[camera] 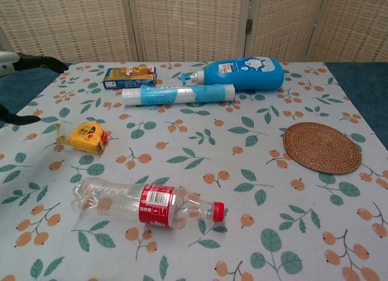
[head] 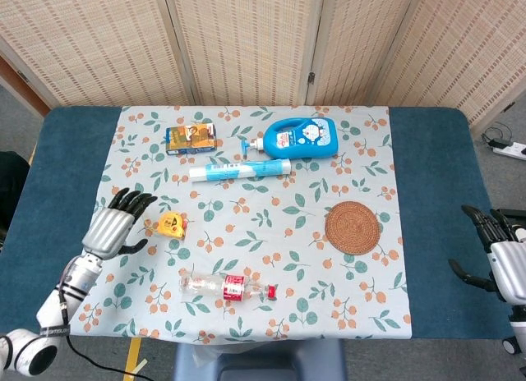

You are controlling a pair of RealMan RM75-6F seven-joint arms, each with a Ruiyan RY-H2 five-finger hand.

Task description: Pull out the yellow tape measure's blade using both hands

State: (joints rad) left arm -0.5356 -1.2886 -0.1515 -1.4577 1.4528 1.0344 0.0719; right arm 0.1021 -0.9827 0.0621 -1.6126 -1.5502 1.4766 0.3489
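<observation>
The left hand, fingers spread and empty, hovers just left of the yellow tape measure on the floral tablecloth. The right hand waits spread at the tabletop's far right edge. A clear plastic bottle lies nearer the front, apart from the tape.

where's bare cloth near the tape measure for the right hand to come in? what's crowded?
Widest free patch: between the yellow tape measure and the woven coaster, below the blue-white tube. The right hand can cross there. Tighter near the front edge, where the plastic bottle lies. Crowded at the back: small box, tube, blue detergent bottle. Left hand borders the tape's other side.
</observation>
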